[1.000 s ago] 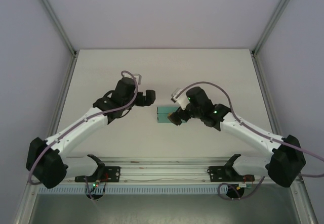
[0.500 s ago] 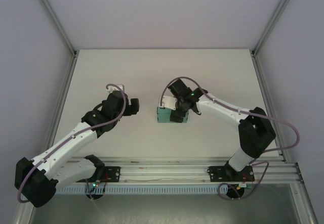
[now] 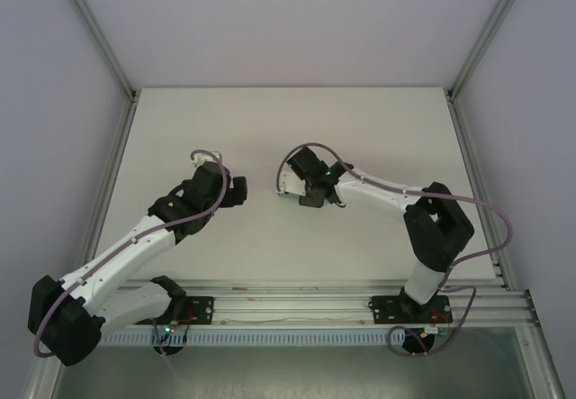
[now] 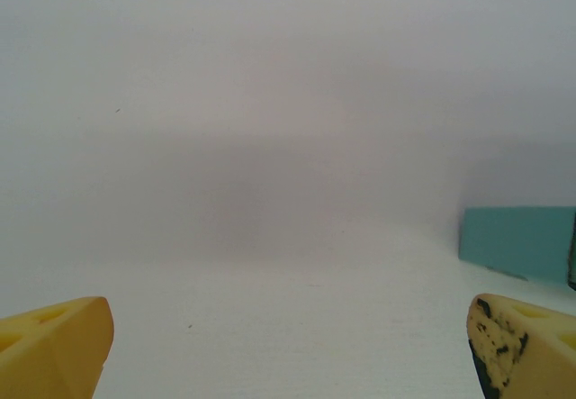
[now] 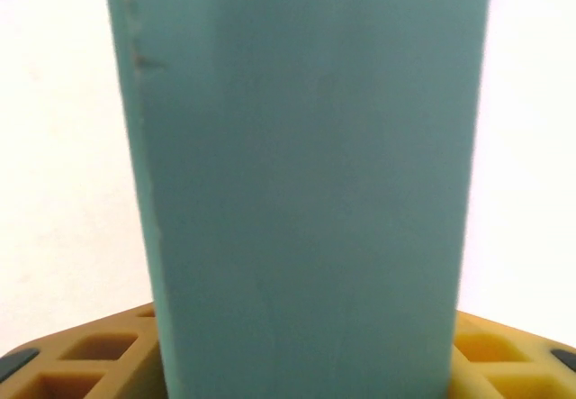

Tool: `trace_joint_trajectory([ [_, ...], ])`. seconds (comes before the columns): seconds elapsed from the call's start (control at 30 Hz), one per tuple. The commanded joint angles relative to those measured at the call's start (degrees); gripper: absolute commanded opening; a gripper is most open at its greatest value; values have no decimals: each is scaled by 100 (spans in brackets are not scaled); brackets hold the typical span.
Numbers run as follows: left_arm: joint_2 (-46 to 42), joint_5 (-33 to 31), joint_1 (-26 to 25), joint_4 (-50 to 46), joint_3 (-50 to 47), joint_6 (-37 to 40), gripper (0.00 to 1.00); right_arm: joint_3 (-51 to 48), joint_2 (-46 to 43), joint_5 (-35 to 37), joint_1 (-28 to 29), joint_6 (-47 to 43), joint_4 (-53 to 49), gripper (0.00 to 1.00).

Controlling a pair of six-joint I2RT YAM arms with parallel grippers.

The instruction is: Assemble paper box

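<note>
a white table point(image 3: 270, 129) is seen; a teal box point(image 4: 517, 241) is held above it in the right gripper, near the middle

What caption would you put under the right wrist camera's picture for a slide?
Close-up: the teal paper box sits between the right pincer's two yellow fingers.

No text, label, brand, number or sign is legible anywhere; the paper box point(image 5: 297, 192) shows plain teal card.

Open table point(image 3: 360, 129) lies between left hand point(image 3: 239, 190) and paper box point(image 4: 517, 241).
</note>
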Motion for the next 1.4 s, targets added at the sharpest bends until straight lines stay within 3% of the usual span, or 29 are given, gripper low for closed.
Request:
trace_joint_trajectory([
  [0.0,-1,-241,54,-114,21,-47,100,-183,217,1281,125,-403,1064,56],
  [0.07,7,-236,62,-131,33,-45,100,-231,348,1652,208,-587,1415,57],
  [0.13,-8,-224,61,-147,27,-48,100,-290,487,1895,274,-761,1655,66],
  [0.23,-55,-212,53,-138,1,-57,100,-284,581,1959,361,-738,1581,71],
  [0.43,-166,-180,62,-117,-49,-48,100,-498,291,1738,548,-177,1191,85],
  [0.67,-257,-65,62,-76,-65,-4,100,-531,-85,961,791,461,59,99],
  [0.83,-260,-63,62,-6,-137,-47,100,-617,-468,507,816,686,-182,100],
  [1.03,-233,-180,252,347,-117,-85,100,-1055,-1477,562,749,1220,608,100],
  [1.2,-76,264,1211,1036,-224,88,100,-1390,-2661,591,-53,3050,1104,100],
  [1.37,250,-60,2179,1970,-670,440,100,-2228,-3786,698,-1590,5071,1453,100],
])
